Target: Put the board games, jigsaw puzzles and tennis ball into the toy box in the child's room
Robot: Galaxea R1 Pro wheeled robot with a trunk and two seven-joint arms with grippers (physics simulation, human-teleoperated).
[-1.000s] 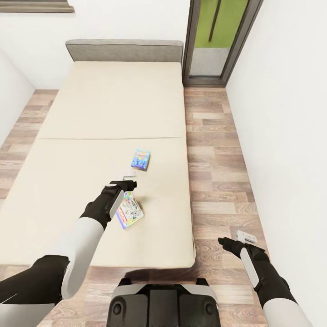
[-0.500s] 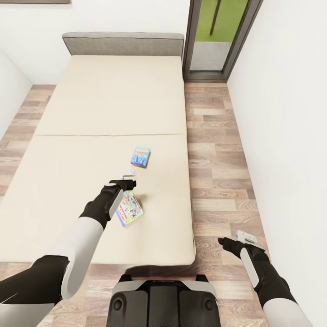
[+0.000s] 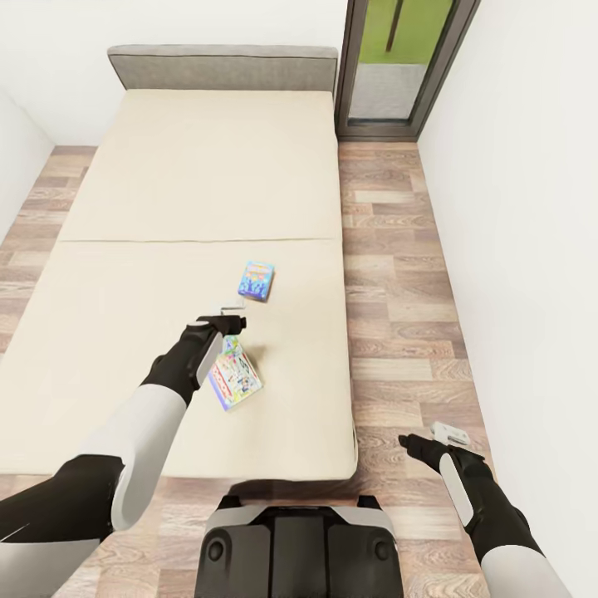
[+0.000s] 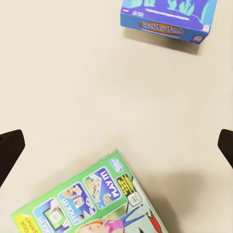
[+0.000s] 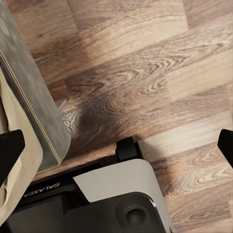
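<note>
Two board games lie on the beige bed [image 3: 166,208]. One is a small blue box [image 3: 257,280], marked Balderdash in the left wrist view [image 4: 167,17]. The other is a flat box with green and cartoon print [image 3: 234,375] [image 4: 97,204], nearer the bed's foot. My left gripper [image 3: 223,320] [image 4: 116,148] hovers open between the two, just above the cartoon box's far end, with nothing between its fingers. My right gripper [image 3: 442,436] [image 5: 116,148] hangs open over the wood floor beside the bed's near right corner. The table and toy box are out of view.
A grey headboard [image 3: 223,66] closes the bed's far end. A strip of plank floor [image 3: 390,316] runs between the bed and the white wall [image 3: 531,249] on the right. A tall grey-framed window [image 3: 399,66] stands at the far right. My base [image 3: 299,548] is at the bed's foot.
The whole picture has slid upward, so the camera moved. My left gripper has edged slightly forward and left over the cartoon box. The right arm and both boxes stay put.
</note>
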